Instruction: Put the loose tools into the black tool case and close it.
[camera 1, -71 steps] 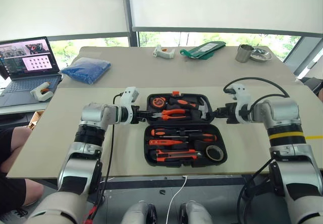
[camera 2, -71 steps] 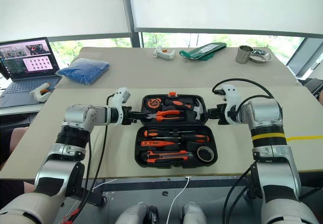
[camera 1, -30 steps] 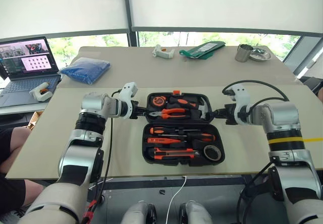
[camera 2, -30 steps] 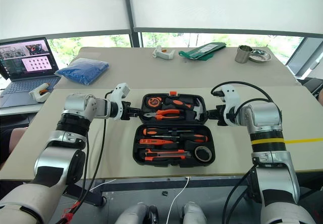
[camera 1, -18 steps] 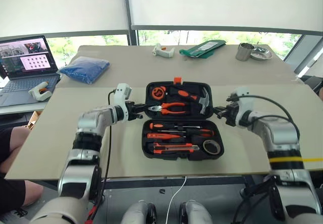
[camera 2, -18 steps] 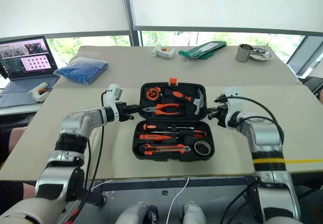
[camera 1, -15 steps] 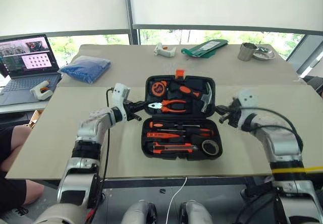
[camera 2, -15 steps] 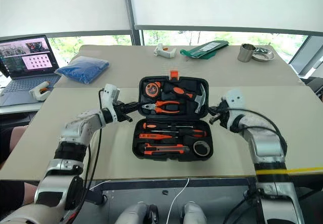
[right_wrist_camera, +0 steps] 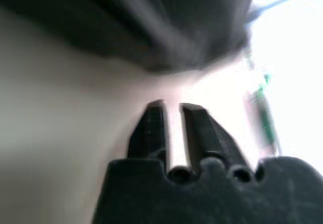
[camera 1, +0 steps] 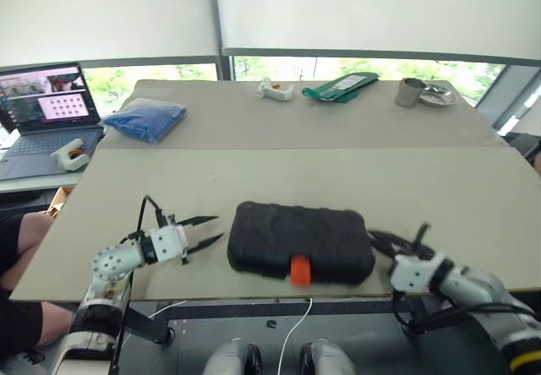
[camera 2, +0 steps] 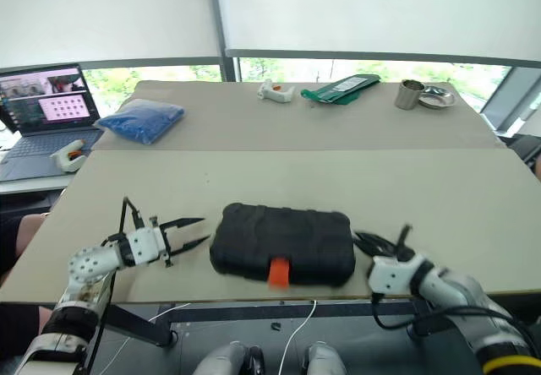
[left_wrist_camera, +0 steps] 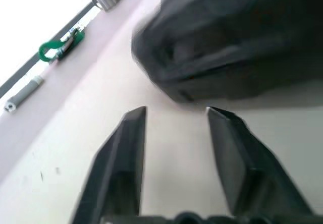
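The black tool case lies shut near the table's front edge, its orange latch facing me. The loose tools are hidden inside it. My left gripper hovers just off the case's left end, pointing at it, open with nothing between its fingers; the left wrist view shows the case close ahead of the left gripper. My right gripper sits low by the case's right end at the table edge. In the right wrist view the right gripper is open by a narrow gap, empty, with the case ahead.
On the far table lie a blue bag, a white glue gun, a green packet, a metal cup and a dish. A laptop and another glue gun sit far left. A person's leg is at the left.
The case's lid has come down and the case is now shut. Both grippers let go of the lid, opened, and pulled back and down toward the near table edge.
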You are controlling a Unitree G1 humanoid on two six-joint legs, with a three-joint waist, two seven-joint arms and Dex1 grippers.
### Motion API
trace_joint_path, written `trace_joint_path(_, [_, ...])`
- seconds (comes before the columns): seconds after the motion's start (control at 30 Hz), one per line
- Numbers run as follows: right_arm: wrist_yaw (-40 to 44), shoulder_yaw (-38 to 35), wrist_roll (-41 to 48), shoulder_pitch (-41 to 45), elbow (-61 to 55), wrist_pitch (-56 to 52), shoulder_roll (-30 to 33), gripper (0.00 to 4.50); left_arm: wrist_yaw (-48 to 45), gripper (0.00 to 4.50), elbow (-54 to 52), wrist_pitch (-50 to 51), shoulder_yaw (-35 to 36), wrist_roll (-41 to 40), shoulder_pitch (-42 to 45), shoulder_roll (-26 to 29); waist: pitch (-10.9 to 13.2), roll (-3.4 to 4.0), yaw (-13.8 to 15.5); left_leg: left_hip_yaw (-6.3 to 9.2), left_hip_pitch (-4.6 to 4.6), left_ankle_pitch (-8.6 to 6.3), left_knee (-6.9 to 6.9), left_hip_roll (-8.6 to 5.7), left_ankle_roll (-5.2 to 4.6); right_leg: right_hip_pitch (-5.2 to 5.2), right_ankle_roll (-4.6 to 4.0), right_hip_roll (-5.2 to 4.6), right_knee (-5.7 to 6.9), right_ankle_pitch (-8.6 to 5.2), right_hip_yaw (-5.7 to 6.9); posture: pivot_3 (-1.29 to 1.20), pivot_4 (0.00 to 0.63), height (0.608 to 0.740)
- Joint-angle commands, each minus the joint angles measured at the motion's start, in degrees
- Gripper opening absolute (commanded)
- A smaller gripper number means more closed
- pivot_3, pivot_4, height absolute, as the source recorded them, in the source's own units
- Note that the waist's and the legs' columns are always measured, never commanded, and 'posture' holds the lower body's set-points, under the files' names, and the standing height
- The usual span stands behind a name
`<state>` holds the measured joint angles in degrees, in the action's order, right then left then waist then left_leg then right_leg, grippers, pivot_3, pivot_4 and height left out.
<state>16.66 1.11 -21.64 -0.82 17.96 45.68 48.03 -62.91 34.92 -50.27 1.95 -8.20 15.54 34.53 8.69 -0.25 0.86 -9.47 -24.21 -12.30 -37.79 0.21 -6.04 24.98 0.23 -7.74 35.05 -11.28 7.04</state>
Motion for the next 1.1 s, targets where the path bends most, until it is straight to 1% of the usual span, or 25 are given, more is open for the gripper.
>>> trace_joint_path(0.03, [1.81, -5.36, 5.69, -6.46, -2.74, -1.65, 3.31, 2.31, 3.50, 3.61, 0.44, 9.65, 4.12, -4.12, 0.51, 2.47, 0.00, 0.00, 0.57, 0.00, -0.02, -0.01, 0.00, -0.03, -0.02, -0.01, 0.03, -0.05, 0.00, 0.02, 0.02, 0.00, 0.150, 0.740])
trace_joint_path(0.07, [4.07, -6.50, 10.69, -8.83, -4.62, -3.80, 3.40, 2.68, 3.86, 3.65, 0.65, 12.92, 4.60, -5.13, 1.23, 2.63, 0.00, -0.01, 0.68, 0.00, -0.02, -0.02, 0.00, -0.03, -0.04, -0.02, 0.04, -0.07, -0.01, 0.02, 0.03, 0.00, 0.150, 0.740])
trace_joint_path(0.17, [12.73, -8.51, 25.55, -15.51, -12.20, -13.05, 4.29, 2.68, 3.27, 3.65, -0.89, 21.30, 4.02, -6.52, 4.21, 2.23, 0.00, -0.02, 0.98, 0.03, -0.02, -0.17, -0.01, -0.02, -0.30, -0.09, 0.08, -0.06, -0.06, 0.03, 0.05, 0.00, 0.150, 0.740])
trace_joint_path(0.2, [16.94, -8.77, 31.26, -18.30, -15.53, -17.67, 5.33, 2.22, 3.01, 3.10, -1.27, 24.10, 3.03, -6.33, 6.16, 1.49, 0.01, -0.03, 1.05, 0.03, -0.02, -0.21, -0.03, -0.02, -0.38, -0.12, 0.09, -0.05, -0.06, 0.03, 0.05, 0.00, 0.150, 0.740])
trace_joint_path(0.23, [19.92, -9.19, 35.07, -20.30, -17.94, -21.02, 6.00, 2.00, 2.92, 2.98, -1.71, 26.02, 2.37, -6.16, 7.37, 0.97, 0.02, -0.04, 1.21, 0.04, -0.01, -0.22, -0.06, -0.02, -0.39, -0.15, 0.10, -0.05, -0.07, 0.04, 0.07, 0.00, 0.150, 0.740])
trace_joint_path(0.27, [21.95, -9.91, 37.45, -21.89, -20.07, -22.18, 6.55, 1.67, 3.13, 2.62, -1.75, 26.73, 1.47, -5.29, 8.94, 0.28, 0.02, -0.04, 1.36, 0.03, -0.01, -0.25, -0.09, -0.01, -0.45, -0.22, 0.12, -0.04, -0.08, 0.05, 0.07, 0.00, 0.150, 0.740])
trace_joint_path(0.3, [24.29, -10.33, 39.83, -23.75, -22.48, -24.80, 7.33, 1.29, 3.12, 2.17, -1.84, 28.54, 0.56, -4.98, 10.82, -0.80, 0.02, -0.05, 1.29, 0.06, 0.02, -0.35, -0.12, -0.01, -0.64, -0.30, 0.39, -0.03, -0.10, 0.21, 0.11, 0.00, 0.150, 0.740])
trace_joint_path(0.33, [26.57, -10.52, 41.07, -25.63, -24.99, -26.18, 8.27, 0.96, 3.16, 1.84, -1.72, 29.93, -0.55, -4.37, 12.86, -1.95, 0.02, -0.06, 1.28, 0.07, 0.03, -0.41, -0.14, 0.01, -0.72, -0.38, 0.48, -0.02, -0.14, 0.26, 0.13, 0.00, 0.150, 0.740])
trace_joint_path(0.37, [28.30, -10.76, 41.92, -26.93, -26.86, -27.44, 8.84, 0.56, 3.17, 1.41, -1.65, 30.97, -1.29, -3.97, 14.26, -2.73, 0.02, -0.05, 1.29, 0.07, 0.04, -0.44, -0.17, 0.02, -0.78, -0.57, 0.51, -0.01, -0.19, 0.28, 0.15, 0.00, 0.150, 0.740])
trace_joint_path(0.43, [31.64, -9.75, 43.48, -30.35, -32.68, -31.66, 10.15, 0.01, 1.92, 0.86, -0.24, 31.96, -3.73, -2.68, 18.36, -5.02, 0.04, -0.08, 1.35, 0.07, 0.04, -0.46, -0.20, 0.01, -0.82, -0.59, 0.52, -0.02, -0.19, 0.29, 0.14, 0.00, 0.150, 0.740])
trace_joint_path(0.47, [32.54, -9.11, 43.96, -31.31, -35.11, -34.03, 10.34, 0.00, 1.38, 0.51, 0.81, 31.99, -4.74, -1.91, 20.16, -5.96, 0.05, -0.09, 1.36, 0.07, 0.04, -0.47, -0.23, 0.01, -0.83, -0.59, 0.53, -0.01, -0.21, 0.29, 0.14, 0.00, 0.150, 0.740])
trace_joint_path(0.5, [33.20, -8.46, 43.89, -31.81, -37.06, -35.69, 10.28, 0.00, 0.91, 0.04, 1.80, 32.29, -5.62, -1.13, 21.66, -6.66, 0.05, -0.10, 1.35, 0.08, 0.03, -0.48, -0.23, 0.02, -0.84, -0.59, 0.53, 0.02, -0.23, 0.29, 0.15, 0.00, 0.150, 0.740])
trace_joint_path(0.6, [33.74, -5.41, 43.80, -29.91, -41.18, -40.70, 9.00, 0.00, -0.46, 0.04, 5.81, 35.37, -7.12, -0.13, 25.78, -8.42, 0.08, -0.15, 1.05, 0.07, 0.02, -0.48, -0.25, 0.05, -0.85, -0.57, 0.53, 0.08, -0.25, 0.29, 0.14, 0.00, 0.150, 0.740])
trace_joint_path(0.7, [32.95, -1.23, 41.87, -24.13, -43.18, -45.45, 6.73, 0.00, -3.95, 0.04, 10.29, 39.16, -9.21, 1.36, 29.11, -8.97, 0.11, -0.21, 0.59, 0.06, -0.06, -0.49, -0.34, 0.15, -0.85, -0.47, 0.59, 0.20, -0.25, 0.33, 0.15, 0.00, 0.150, 0.740])
trace_joint_path(0.8, [31.47, 0.89, 42.73, -17.80, -44.34, -49.93, 3.32, 0.00, -5.85, 0.04, 14.78, 37.08, -10.08, 2.90, 30.99, -9.28, 0.15, -0.27, 0.34, 0.06, -0.16, -0.49, -0.46, 0.21, -0.84, -0.38, 0.59, 0.26, -0.21, 0.33, 0.19, 0.00, 0.150, 0.740])
trace_joint_path(0.87, [31.20, 1.58, 43.06, -14.69, -44.39, -51.40, 1.10, 0.00, -5.73, 0.04, 16.77, 36.35, -10.09, 3.51, 31.65, -9.70, 0.18, -0.32, 0.38, 0.07, -0.25, -0.49, -0.49, 0.20, -0.85, -0.31, 0.59, 0.24, -0.16, 0.33, 0.18, 0.00, 0.150, 0.740])
trace_joint_path(0.9, [31.04, 2.05, 42.56, -13.06, -43.88, -51.93, 0.07, 0.00, -6.30, 0.04, 17.43, 36.58, -10.23, 3.70, 31.77, -9.83, 0.19, -0.33, 0.38, 0.07, -0.30, -0.49, -0.53, 0.22, -0.85, -0.05, 0.58, 0.24, -0.15, 0.33, 0.18, 0.00, 0.150, 0.740])
trace_joint_path(0.97, [30.82, 2.77, 41.39, -10.14, -42.34, -52.71, -1.63, 0.00, -7.37, 0.04, 18.05, 36.47, -10.34, 3.93, 31.64, -10.06, 0.19, -0.33, 0.35, 0.06, -0.59, -0.47, -0.70, 0.22, -0.81, 0.14, 0.55, 0.24, -0.08, 0.37, 0.18, 0.00, 0.150, 0.740])
trace_joint_path(1.1, [28.62, 1.69, 41.53, -4.33, -38.95, -54.84, -5.93, 0.00, -8.96, 0.04, 16.73, 36.48, -9.61, 3.05, 29.84, -9.93, 0.19, -0.33, 0.15, 0.06, -0.82, -0.41, -1.11, 0.29, -0.70, 0.21, 0.48, 0.25, -0.07, 0.47, 0.21, 0.00, 0.150, 0.740])
